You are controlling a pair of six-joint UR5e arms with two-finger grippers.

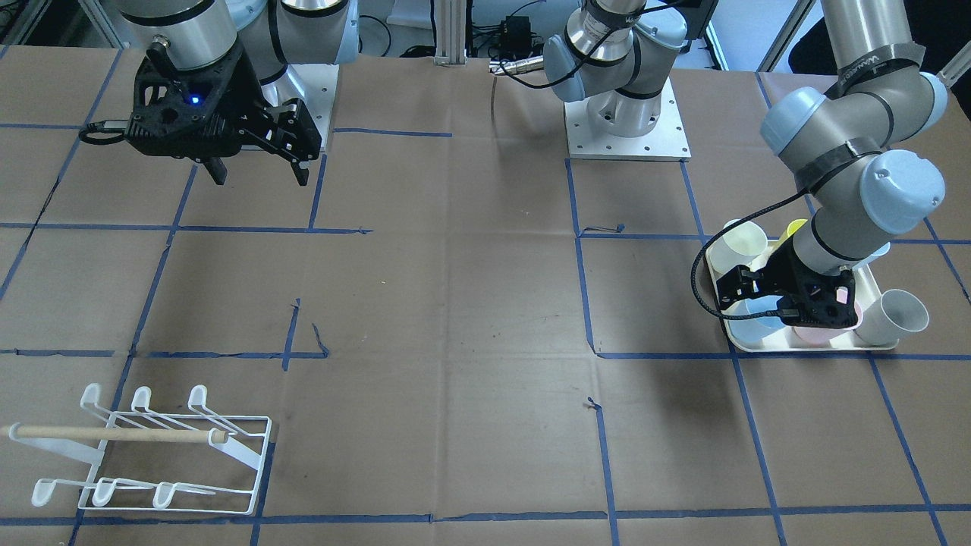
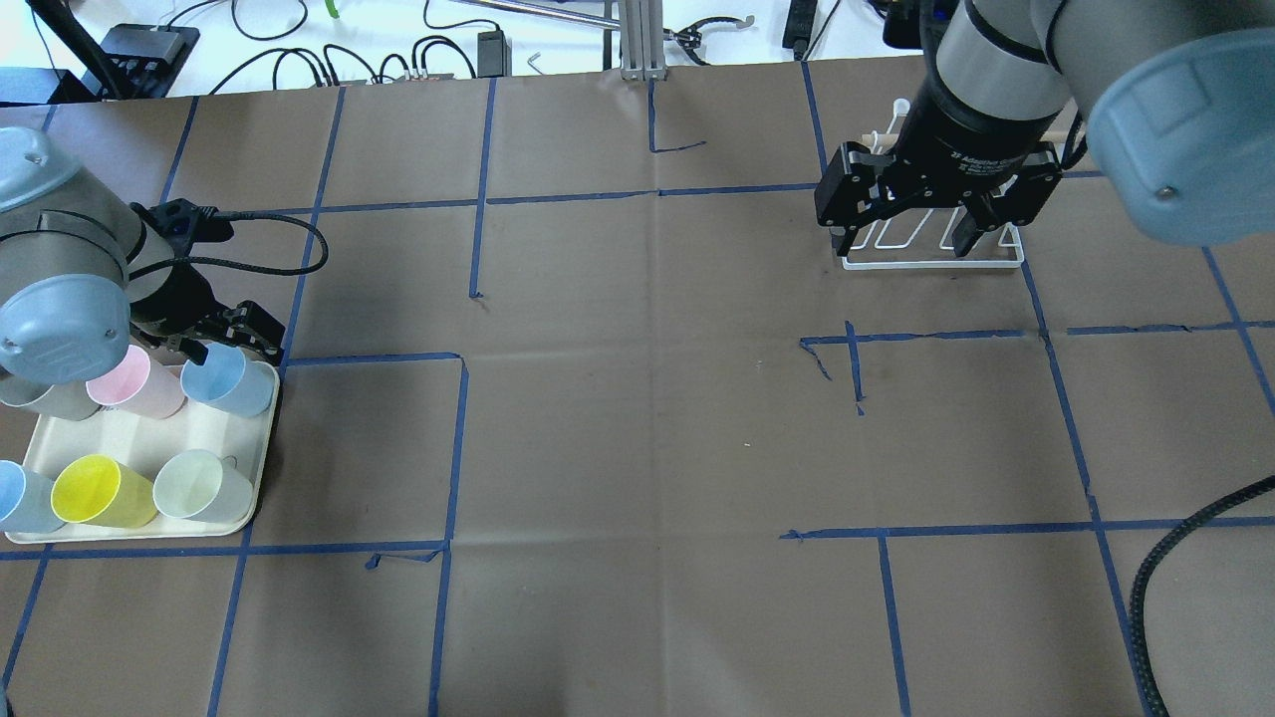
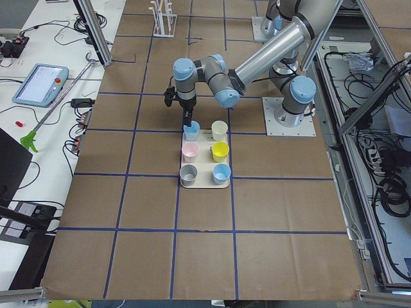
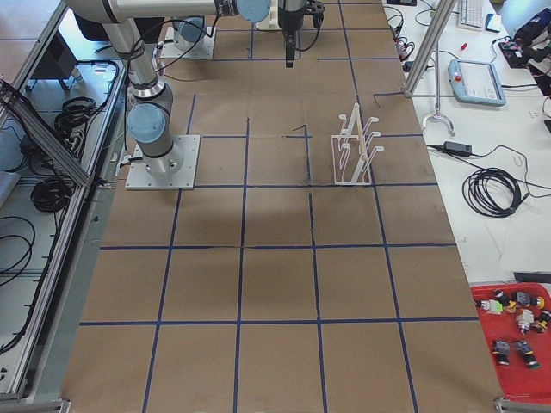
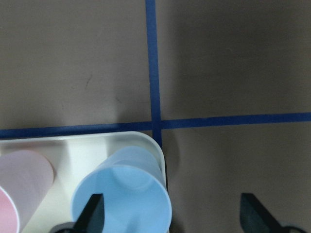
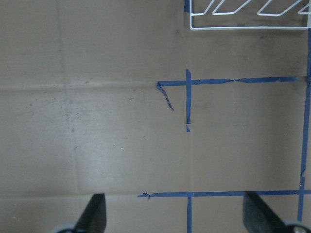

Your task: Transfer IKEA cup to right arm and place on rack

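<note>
A light blue cup point(image 2: 231, 378) stands upright at the far right corner of a cream tray point(image 2: 129, 438). My left gripper point(image 2: 224, 344) is open and low over it. In the left wrist view one finger point(image 5: 95, 213) is over the cup's mouth point(image 5: 124, 194) and the other finger point(image 5: 252, 213) is outside the tray, over the paper. My right gripper point(image 1: 258, 173) is open and empty, held high near its base. The white wire rack point(image 1: 152, 455) with its wooden dowel stands at the table's far right; the right gripper partly hides the rack point(image 2: 936, 254) in the overhead view.
The tray also holds a pink cup point(image 2: 139, 383), a grey cup point(image 2: 50, 398), a yellow cup point(image 2: 95, 490), a pale cup point(image 2: 199, 485) and another blue cup point(image 2: 20, 498). Brown paper with blue tape lines covers the table point(image 2: 637, 418).
</note>
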